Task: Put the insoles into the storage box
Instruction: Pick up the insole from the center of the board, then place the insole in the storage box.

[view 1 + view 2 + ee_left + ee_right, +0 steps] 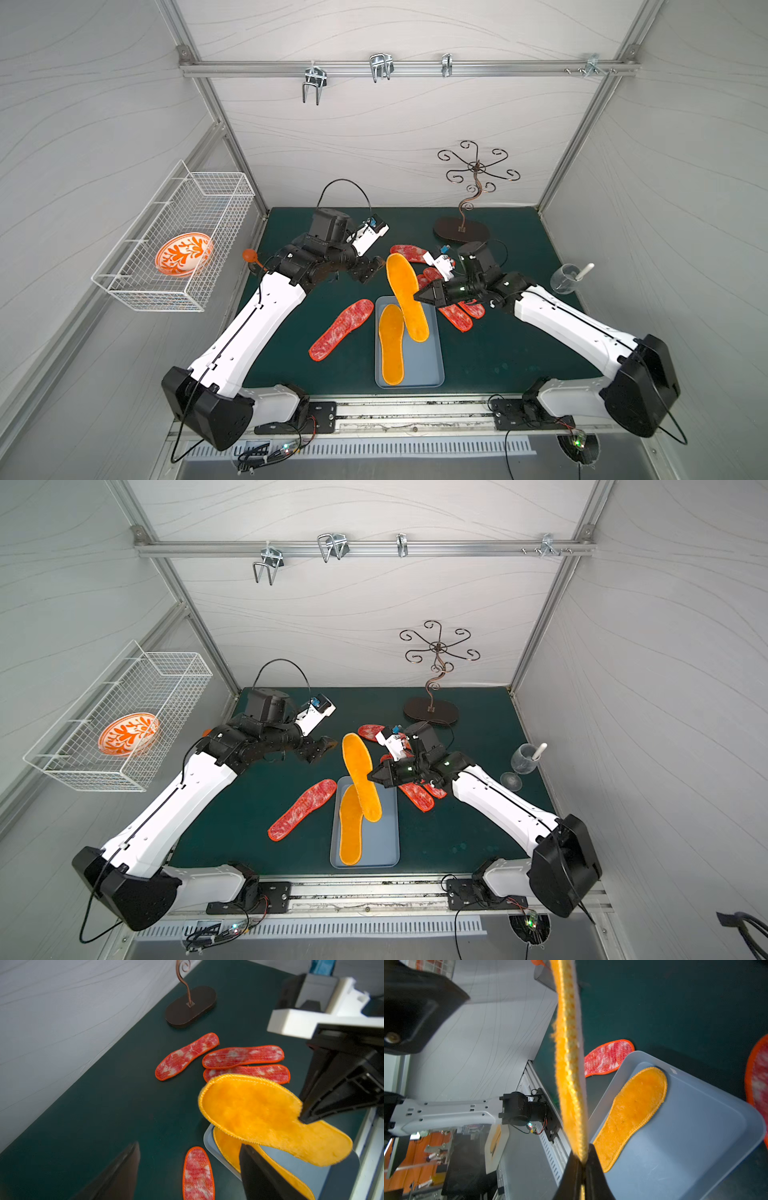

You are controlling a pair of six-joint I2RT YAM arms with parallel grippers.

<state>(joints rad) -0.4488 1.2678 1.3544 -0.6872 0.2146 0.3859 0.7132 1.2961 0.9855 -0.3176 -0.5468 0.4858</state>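
right tool (583,1162) pinches a fuzzy, stitch-edged yellow-orange insole (401,274).

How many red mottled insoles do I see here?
4. One red insole lies left of the storage box, another near the stand, and two overlap right of it, under the right arm. None seems hidden.

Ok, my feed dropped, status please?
Right gripper shut on plain yellow-orange fabric insole over shallow grey-blue plastic storage box. Left gripper open, empty. Second yellow-orange insole lies inside; nothing blocking.
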